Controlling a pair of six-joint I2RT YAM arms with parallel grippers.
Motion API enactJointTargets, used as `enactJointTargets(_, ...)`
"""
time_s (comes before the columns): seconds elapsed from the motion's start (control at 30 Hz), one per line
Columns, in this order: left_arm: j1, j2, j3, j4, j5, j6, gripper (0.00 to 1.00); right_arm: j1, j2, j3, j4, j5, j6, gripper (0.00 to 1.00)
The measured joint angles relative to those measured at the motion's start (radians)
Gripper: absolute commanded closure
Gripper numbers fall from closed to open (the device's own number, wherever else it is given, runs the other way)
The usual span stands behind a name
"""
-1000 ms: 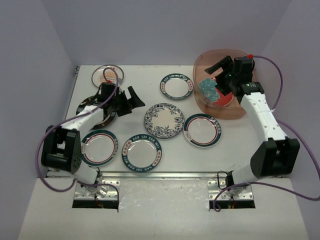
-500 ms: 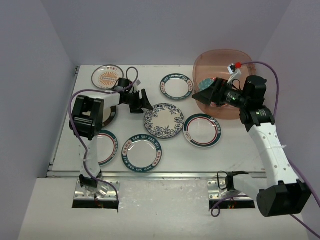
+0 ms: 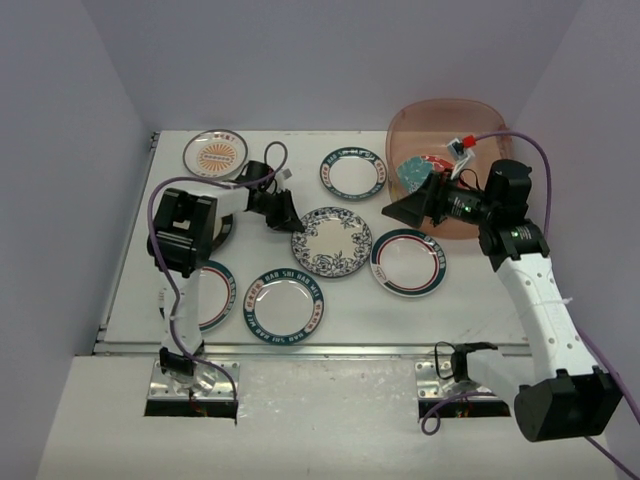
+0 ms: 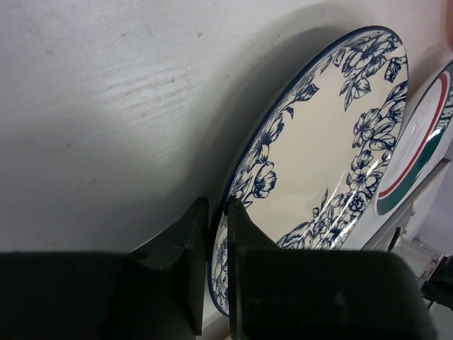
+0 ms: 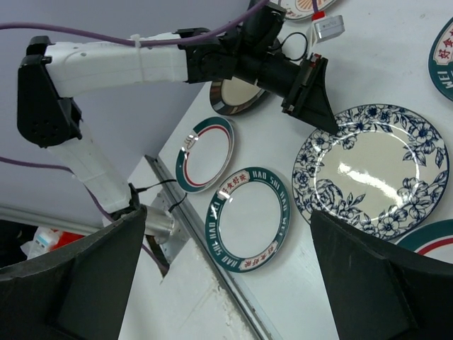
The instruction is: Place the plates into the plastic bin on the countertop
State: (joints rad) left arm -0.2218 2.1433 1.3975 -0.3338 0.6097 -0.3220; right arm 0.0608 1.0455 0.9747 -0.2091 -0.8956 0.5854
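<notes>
The blue floral plate [image 3: 331, 241] lies mid-countertop, and my left gripper [image 3: 287, 212] is shut on its left rim. In the left wrist view the black fingers [image 4: 244, 234] pinch that plate [image 4: 333, 149] at the edge, the left gripper [image 4: 218, 205] closed tight. My right gripper [image 3: 405, 210] hangs open and holds nothing, just left of the plastic bin [image 3: 440, 103], which holds a red-teal plate [image 3: 418, 170]. Other plates lie flat: orange sunburst [image 3: 215, 154], green-rimmed [image 3: 353, 173], [image 3: 408, 261], [image 3: 284, 304]. In the right wrist view the right gripper [image 5: 228, 216] looks down on the floral plate [image 5: 375, 177].
A black-rimmed plate [image 3: 218, 228] and another green-rimmed plate [image 3: 207, 297] lie partly under the left arm. The white countertop [image 3: 450, 310] ends at a metal rail [image 3: 330, 349] along the near edge. Purple cables trail from both arms.
The left gripper reached right and closed on the floral plate's rim, nudging the plate slightly right. The right gripper came out of the bin and swung left, still open.
</notes>
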Motion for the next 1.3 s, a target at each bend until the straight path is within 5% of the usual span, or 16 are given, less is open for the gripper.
enactJointTargets(0.17,0.003,-0.139,-0.108,0.018,-0.098,-0.071,1.00,0.000,0.066,-0.012,0.007,-0.002,0.003,0.01)
enactJointTargets(0.37,0.037,-0.480,-0.270,0.072,-0.122,-0.134,1.00,0.004,0.166,-0.017,-0.013,0.060,-0.011,0.06)
enactJointTargets(0.53,0.036,-0.616,-0.309,0.165,-0.001,-0.195,1.00,0.007,0.210,-0.011,-0.048,0.117,-0.042,0.08)
enactJointTargets(0.8,-0.011,-0.713,-0.432,0.366,0.231,-0.345,1.00,0.009,0.271,-0.018,0.027,0.084,-0.016,0.28)
enactJointTargets(0.87,-0.025,-0.713,-0.454,0.437,0.270,-0.402,1.00,0.012,0.295,-0.026,0.049,0.066,-0.002,0.38)
enactJointTargets(1.0,-0.046,-0.713,-0.484,0.572,0.317,-0.508,1.00,0.022,0.325,-0.037,0.071,0.014,0.018,0.91)
enactJointTargets(1.07,-0.048,-0.712,-0.484,0.602,0.315,-0.519,0.98,0.026,0.325,-0.038,0.080,-0.012,0.027,1.00)
enactJointTargets(1.23,-0.044,-0.706,-0.452,0.542,0.276,-0.509,0.04,0.026,0.320,-0.037,0.090,-0.029,0.031,1.00)
enactJointTargets(1.3,-0.047,-0.714,-0.406,0.481,0.205,-0.474,0.00,0.025,0.322,-0.038,0.058,0.021,0.021,1.00)
